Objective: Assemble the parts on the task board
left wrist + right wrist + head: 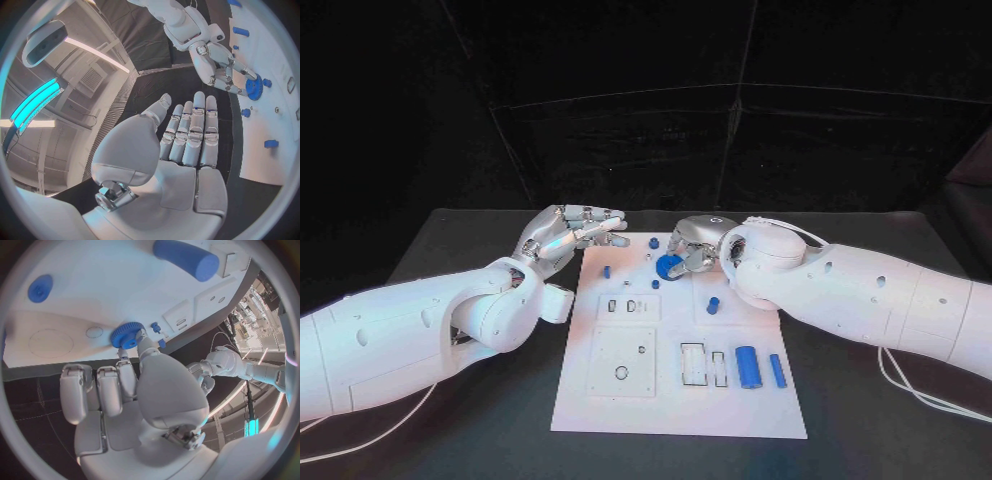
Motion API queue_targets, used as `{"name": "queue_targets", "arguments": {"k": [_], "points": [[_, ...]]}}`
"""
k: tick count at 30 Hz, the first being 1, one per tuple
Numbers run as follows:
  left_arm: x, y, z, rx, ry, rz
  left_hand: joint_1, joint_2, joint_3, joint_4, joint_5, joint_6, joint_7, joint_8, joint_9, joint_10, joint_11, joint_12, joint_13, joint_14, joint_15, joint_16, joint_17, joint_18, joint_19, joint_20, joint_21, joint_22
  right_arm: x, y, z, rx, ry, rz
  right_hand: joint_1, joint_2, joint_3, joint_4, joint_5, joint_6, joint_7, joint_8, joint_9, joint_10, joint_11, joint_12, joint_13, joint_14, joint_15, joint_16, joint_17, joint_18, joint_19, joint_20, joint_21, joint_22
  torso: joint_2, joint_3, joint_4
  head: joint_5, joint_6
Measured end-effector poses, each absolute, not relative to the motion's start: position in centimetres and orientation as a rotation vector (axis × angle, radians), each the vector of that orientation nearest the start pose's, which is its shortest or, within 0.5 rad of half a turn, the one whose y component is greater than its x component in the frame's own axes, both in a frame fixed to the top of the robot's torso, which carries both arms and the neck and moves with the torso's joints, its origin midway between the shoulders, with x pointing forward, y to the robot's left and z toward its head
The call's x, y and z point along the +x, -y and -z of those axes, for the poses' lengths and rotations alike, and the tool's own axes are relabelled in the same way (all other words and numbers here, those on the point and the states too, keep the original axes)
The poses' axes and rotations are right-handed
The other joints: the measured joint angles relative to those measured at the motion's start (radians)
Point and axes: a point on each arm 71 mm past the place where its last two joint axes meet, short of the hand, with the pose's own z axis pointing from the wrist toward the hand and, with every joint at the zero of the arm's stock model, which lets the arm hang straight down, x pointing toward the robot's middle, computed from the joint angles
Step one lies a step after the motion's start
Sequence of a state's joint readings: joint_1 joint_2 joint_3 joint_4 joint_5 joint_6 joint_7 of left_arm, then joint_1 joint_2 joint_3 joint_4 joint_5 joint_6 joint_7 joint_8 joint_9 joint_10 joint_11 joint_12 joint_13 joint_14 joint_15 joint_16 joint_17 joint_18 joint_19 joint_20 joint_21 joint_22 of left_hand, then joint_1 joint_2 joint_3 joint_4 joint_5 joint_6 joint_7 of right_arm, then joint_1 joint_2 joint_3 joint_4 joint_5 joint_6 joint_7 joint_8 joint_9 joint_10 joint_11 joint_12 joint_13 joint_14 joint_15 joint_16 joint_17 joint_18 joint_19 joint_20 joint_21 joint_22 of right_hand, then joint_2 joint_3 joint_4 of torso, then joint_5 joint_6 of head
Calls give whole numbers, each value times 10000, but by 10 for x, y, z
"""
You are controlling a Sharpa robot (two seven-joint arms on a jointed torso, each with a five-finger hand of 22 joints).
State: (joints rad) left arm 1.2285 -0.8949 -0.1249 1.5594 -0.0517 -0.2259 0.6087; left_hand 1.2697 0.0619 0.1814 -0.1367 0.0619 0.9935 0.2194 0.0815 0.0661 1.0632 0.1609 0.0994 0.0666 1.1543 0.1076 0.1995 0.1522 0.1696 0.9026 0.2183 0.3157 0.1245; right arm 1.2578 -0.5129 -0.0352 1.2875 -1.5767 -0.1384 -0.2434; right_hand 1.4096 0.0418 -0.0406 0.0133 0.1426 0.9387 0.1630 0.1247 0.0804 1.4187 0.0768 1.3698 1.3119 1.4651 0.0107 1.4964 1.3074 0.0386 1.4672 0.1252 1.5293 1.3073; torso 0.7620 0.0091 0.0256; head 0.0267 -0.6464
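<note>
Our right hand (692,246) pinches a small blue gear (669,266) between thumb and a fingertip, holding it at the far end of the board (678,400), just over or on the white plate; we cannot tell from these views whether it touches. In the right wrist view the gear (128,335) shows a toothed rim and a flat face, so we judge it a light, rigid plastic piece, unlikely to deform but easy to let slip or tilt if squeezed on the teeth alone. We think the rim, gripped on opposite sides, is the best hold, leaving the centre free to seat. Our left hand (567,235) hovers beside the board's far left corner, fingers straight, close together and empty, just across from the right hand. Nearer us than the right hand lie two blue cylinders (749,366), which look smooth and prone to rolling.
</note>
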Motion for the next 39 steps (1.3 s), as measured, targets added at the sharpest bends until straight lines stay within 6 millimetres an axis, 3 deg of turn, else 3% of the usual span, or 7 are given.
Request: {"name": "queue_targets", "arguments": {"k": [3, 7, 13, 27, 39], "points": [[473, -220, 177, -9189, -13324, 16862, 0, 0, 12, -12, 0, 0, 0, 0, 0, 0, 0, -2, 0, 0, 0, -25, 10, 0, 0, 0, 0, -12, 528, 97, 175, -3200, -17253, -5190, 33, 194, 207, -42, -149, 217, -47, 58, -12, 1, 0, 76, -1, 17, -28, 0, 0, -1, -32, -43, 0, 0, 0, 0, 0, 1, -3], [473, -221, 177, -9195, -13335, 16857, 0, 0, 12, -12, 0, 0, 0, 0, 0, 0, 0, -2, 0, 0, 0, -26, 9, 0, 0, 0, 0, -11, 528, 97, 175, -3153, -17110, -5221, 129, 286, 518, -192, -207, 357, -65, 114, -51, 2, -2, 128, -2, 0, -146, 0, -1, -1, -33, -115, 0, 0, 0, 0, 0, 1, -4], [473, -221, 177, -9204, -13353, 16854, 0, 0, 12, -12, 0, 0, 0, 0, 0, 0, 0, -1, 0, 0, 0, -26, 8, 0, 0, 0, 0, -11, 528, 98, 174, -3032, -16797, -5296, 130, 284, 816, -370, -234, 395, -27, 155, -52, 57, -57, 191, -18, 32, -186, 0, 0, -2, -38, -186, 0, 0, 1, -1, 0, 8, -14], [473, -220, 177, -9218, -13394, 16866, 0, 0, 12, -12, 0, 0, 0, 0, 0, 0, 0, 0, 0, 0, 0, -26, 7, 0, 0, 0, 0, -9, 516, 90, 162, -2765, -15605, -6164, 114, 300, 911, -286, -208, 398, -25, 173, -99, 106, -107, 241, -19, -1, -219, 0, -1, 0, -2, -222, 0, 7, -5, -10, 0, 21, 26], [473, -220, 177, -9223, -13416, 16875, 0, 0, 12, -12, 0, 0, 0, 0, 0, 0, 0, 0, 0, 0, 0, -25, 5, 0, 0, 0, 0, -9, 522, 69, 162, -2702, -15344, -6338, 38, 259, 920, -275, -205, 399, -25, 172, -109, 108, -109, 244, -18, -1, -217, 0, -1, -2, -2, -222, 38, 6, 1, -11, 12, 12, 22]]}}
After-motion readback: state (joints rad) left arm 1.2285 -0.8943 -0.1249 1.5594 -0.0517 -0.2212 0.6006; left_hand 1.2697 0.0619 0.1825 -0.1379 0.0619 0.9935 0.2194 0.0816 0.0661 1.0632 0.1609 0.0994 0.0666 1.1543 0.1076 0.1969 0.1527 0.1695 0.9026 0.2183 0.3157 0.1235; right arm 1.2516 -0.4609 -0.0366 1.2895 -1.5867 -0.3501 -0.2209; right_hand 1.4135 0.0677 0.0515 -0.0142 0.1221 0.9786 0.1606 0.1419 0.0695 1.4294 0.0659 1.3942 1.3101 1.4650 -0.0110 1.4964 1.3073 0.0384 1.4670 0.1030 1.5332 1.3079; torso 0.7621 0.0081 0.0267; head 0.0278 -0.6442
